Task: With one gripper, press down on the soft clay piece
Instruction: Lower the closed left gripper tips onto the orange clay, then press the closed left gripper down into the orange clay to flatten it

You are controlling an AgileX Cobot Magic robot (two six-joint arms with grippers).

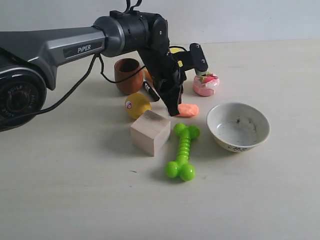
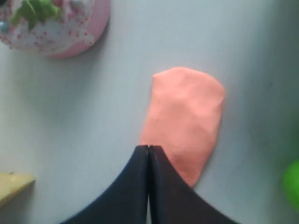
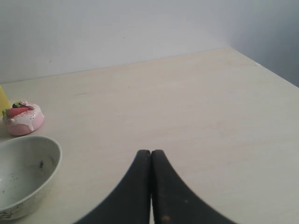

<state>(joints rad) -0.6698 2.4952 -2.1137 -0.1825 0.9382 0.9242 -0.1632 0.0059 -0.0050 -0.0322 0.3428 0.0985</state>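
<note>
The soft clay piece [image 1: 189, 110] is a flat salmon-orange lump lying on the table between the pink cake toy and the green bone toy. My left gripper [image 1: 173, 111] points down at its left end, jaws shut with nothing between them. In the left wrist view the closed fingertips of the left gripper [image 2: 148, 147] sit at the edge of the clay [image 2: 187, 116], covering one corner of it. The right gripper [image 3: 150, 152] is shut and empty over bare table, and it does not show in the exterior view.
Around the clay stand a pink cake toy [image 1: 206, 84], a white bowl [image 1: 238, 126], a green bone toy [image 1: 182, 151], a wooden cube [image 1: 150, 132], a yellow ball [image 1: 137, 105] and a brown cup [image 1: 128, 75]. A yellow wedge [image 2: 11, 185] lies nearby.
</note>
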